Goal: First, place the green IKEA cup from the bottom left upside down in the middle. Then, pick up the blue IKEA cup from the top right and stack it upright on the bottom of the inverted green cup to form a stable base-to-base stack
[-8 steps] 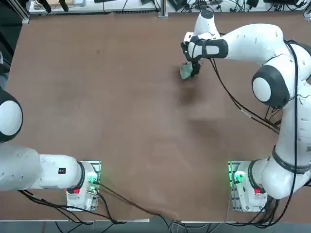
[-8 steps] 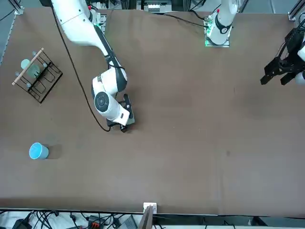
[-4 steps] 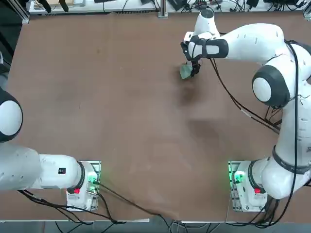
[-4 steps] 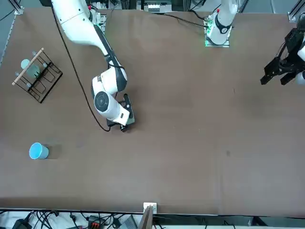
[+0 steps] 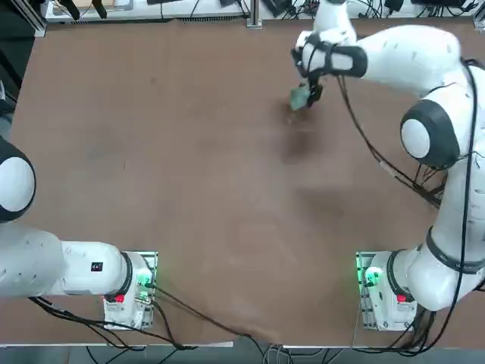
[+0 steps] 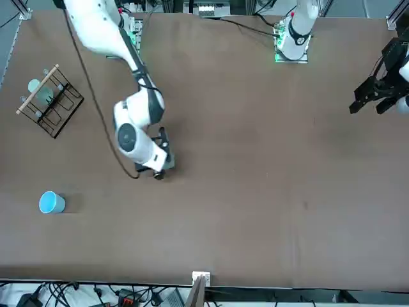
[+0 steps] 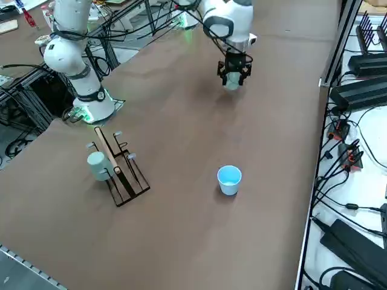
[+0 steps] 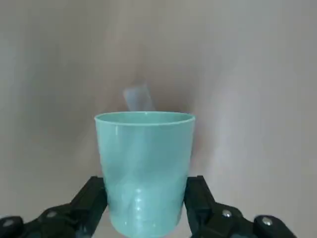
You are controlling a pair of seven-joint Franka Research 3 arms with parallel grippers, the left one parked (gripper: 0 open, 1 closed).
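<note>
Green IKEA cup [image 5: 300, 97] is hanging in the right gripper [image 5: 305, 97] over the far part of the table [image 5: 189, 167], right of centre, in the top view; the cup is showing only as a small green patch under the wrist, with a dark shadow on the board nearer the robot.

From the front, the right gripper [image 6: 160, 167] is pointing down above the brown surface and the green cup is hidden behind the wrist. One blue IKEA cup [image 6: 52, 202] is standing well apart, toward that picture's lower left, and one wire rack [image 6: 50, 101] is carrying one pale aqua cup [image 6: 35, 86].

From the right side, the green cup [image 7: 231, 83] is peeking out between the dark fingers, apparently clear of the table, while the blue cup [image 7: 229, 180] is sitting upright, mouth up, with the rack [image 7: 118, 166] and its aqua cup [image 7: 97, 165] just across from it.

At the wrist, the two fingers [image 8: 94, 201] are pinching the green cup [image 8: 144, 168] on its narrower end, the wider rim tipped toward the camera.

Judging from this, the risks are a slip in the smooth tapered grip while turning, or a release off level that leaves the inverted cup tilted, spoiling the base for the blue cup. Count: three cups, one rack.
</note>
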